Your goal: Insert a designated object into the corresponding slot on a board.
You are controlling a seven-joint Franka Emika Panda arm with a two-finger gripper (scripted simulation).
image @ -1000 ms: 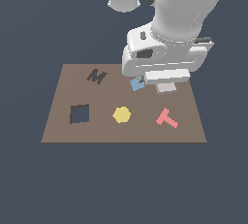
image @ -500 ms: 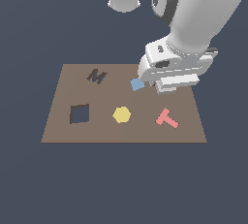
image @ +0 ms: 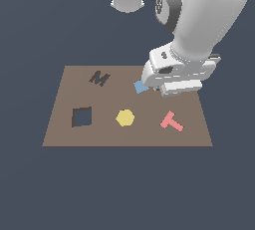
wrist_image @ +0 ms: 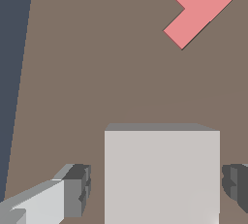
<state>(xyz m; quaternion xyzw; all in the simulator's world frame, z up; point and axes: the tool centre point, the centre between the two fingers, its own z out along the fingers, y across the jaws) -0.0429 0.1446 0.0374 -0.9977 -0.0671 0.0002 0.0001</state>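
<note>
The gripper (wrist_image: pixel 156 186) is spread wide around the grey block (wrist_image: pixel 162 174), fingers (wrist_image: pixel 77 189) on either side with clear gaps, so nothing is clamped. The block seems to sit on the board (image: pixel 60 134) near its back right area, though the arm hides it in the exterior view. Going left to right: square slot (image: pixel 82 117) near the front left corner, yellow hexagon (image: pixel 125 118), blue square (image: pixel 141 86), pink T (image: pixel 172 121). Risk from here: an off-centre squeeze could twist the block, which then wouldn't fit the slot.
</note>
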